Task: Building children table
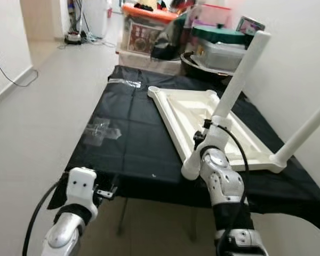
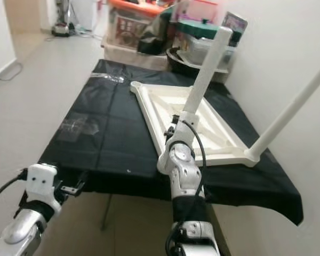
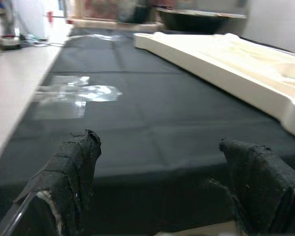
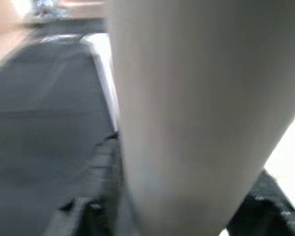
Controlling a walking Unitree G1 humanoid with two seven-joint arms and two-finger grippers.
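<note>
the right pincer [image 1: 207, 129] clasps a white round table leg [image 1: 236, 80] standing tilted at the near corner of an upturned white plastic tabletop [image 1: 213, 120], which lies toward the right edge of a black-covered bench [image 1: 128, 144]. the left pincer [image 3: 162, 182] hangs wide apart at the bench's near edge.

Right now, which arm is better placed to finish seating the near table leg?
Right. The right gripper is clamped around the near white leg at the tabletop's corner. The left gripper sits open, low at the black cloth's edge.
</note>
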